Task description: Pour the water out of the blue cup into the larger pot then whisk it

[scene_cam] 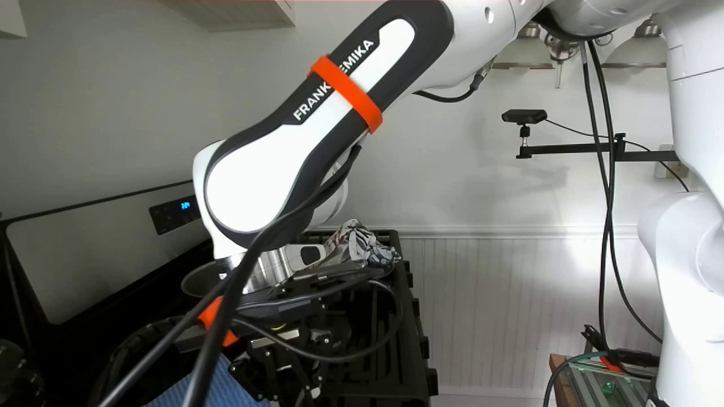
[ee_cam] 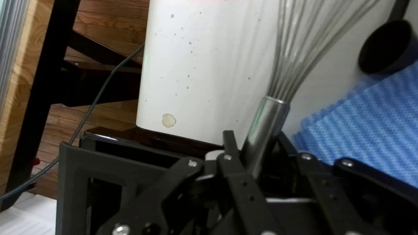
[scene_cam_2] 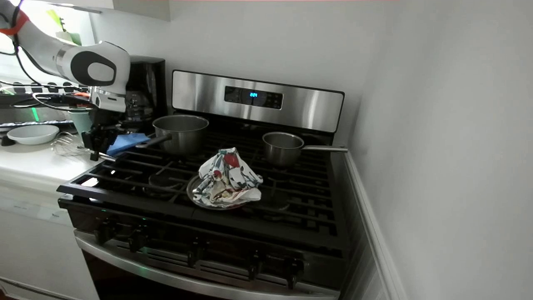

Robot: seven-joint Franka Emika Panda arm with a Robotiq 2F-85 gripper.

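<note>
I have the whisk (ee_cam: 282, 86) between the gripper's fingers: the two fingers (ee_cam: 230, 147) are closing on its steel handle but not yet clamped, one on each side, and the wires fan out ahead of the fingertips over the white counter (ee_cam: 202, 94). From here I can't tell whether the wires touch the counter.

Just beside the gripper, on its right in my wrist view, lies a ribbed blue cloth (ee_cam: 369, 127). Past it, ahead and to the right of the gripper, is a dark handled vessel (ee_cam: 387, 47), too dark inside for me to read. Behind the gripper, in an exterior view, I see a bluish-green cup (scene_cam_2: 81, 121); its contents are out of my sight.

The larger pot (scene_cam_2: 183, 139) stands upright on the stove (scene_cam_2: 137, 202), near the gripper but apart from it, its handle pointing back toward the gripper. Well to the right of the gripper in an exterior view, I have the smaller pot (scene_cam_2: 282, 152), also upright, its handle pointing away from the gripper. Between the two pots but farther forward, a patterned cloth (scene_cam_2: 229, 179) is heaped on a round metal piece (scene_cam_2: 191, 191); I can't tell if that is a pan or a lid.

Left of the gripper in an exterior view sits a white bowl (scene_cam_2: 33, 134), and behind the gripper rises a tall black appliance (scene_cam_2: 145, 83).
</note>
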